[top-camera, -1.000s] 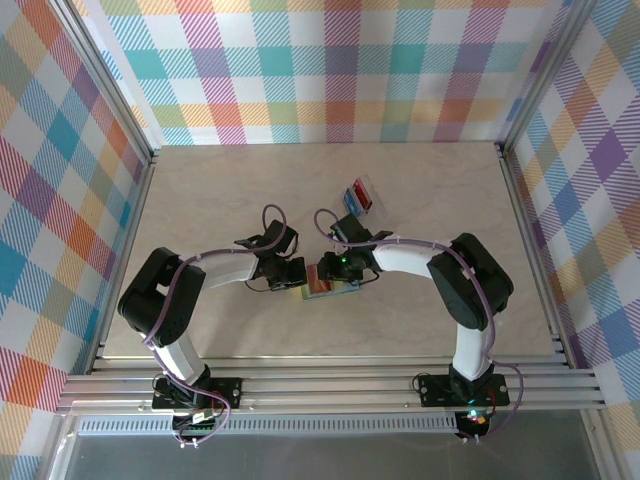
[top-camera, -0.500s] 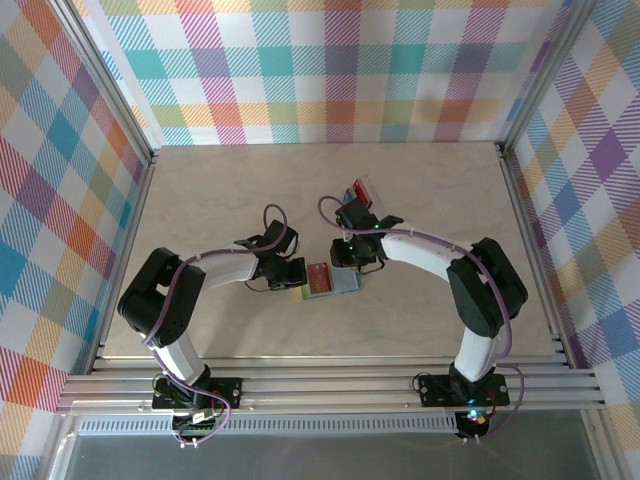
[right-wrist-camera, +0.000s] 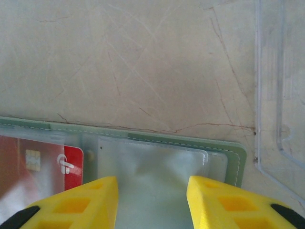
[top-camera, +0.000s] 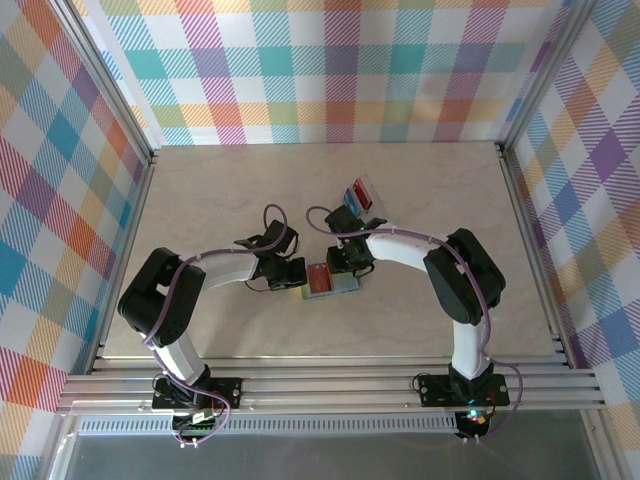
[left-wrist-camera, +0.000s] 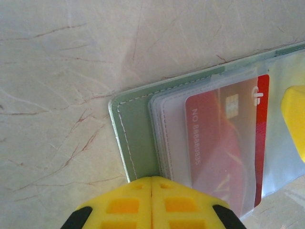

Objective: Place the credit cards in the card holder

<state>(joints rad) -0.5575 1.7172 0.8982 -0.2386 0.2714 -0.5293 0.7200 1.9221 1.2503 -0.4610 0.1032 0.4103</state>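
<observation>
Card holder (top-camera: 338, 284): grey-green, laid open and flat on the counter (top-camera: 220, 200) between the two arms, near the middle. One red credit card (left-wrist-camera: 219, 143) is seen tucked under a clear pocket of the left half, its chip and logo end left uncovered towards the fold. Left jaws: closed together, yellow fingertips (left-wrist-camera: 128, 210) meeting at the outer left border of the green cover (left-wrist-camera: 131, 129), just beside the stacked clear pockets; whether the border is pinched or merely pressed cannot be told. Right jaws: held partly apart, nothing gripped, yellow fingertips (right-wrist-camera: 86, 200) set either side of the pale pocket of the right half (right-wrist-camera: 157, 167), with the red credit card's logo end (right-wrist-camera: 71, 164) just to their left. A stitched green corner of the card holder (right-wrist-camera: 236, 160) is shown lying near, but apart from, the clear tray (right-wrist-camera: 281, 95). Further credit cards (top-camera: 356, 196), red and blue, are kept in that clear tray (top-camera: 375, 187), farther back on the counter, well apart from both jaws.
</observation>
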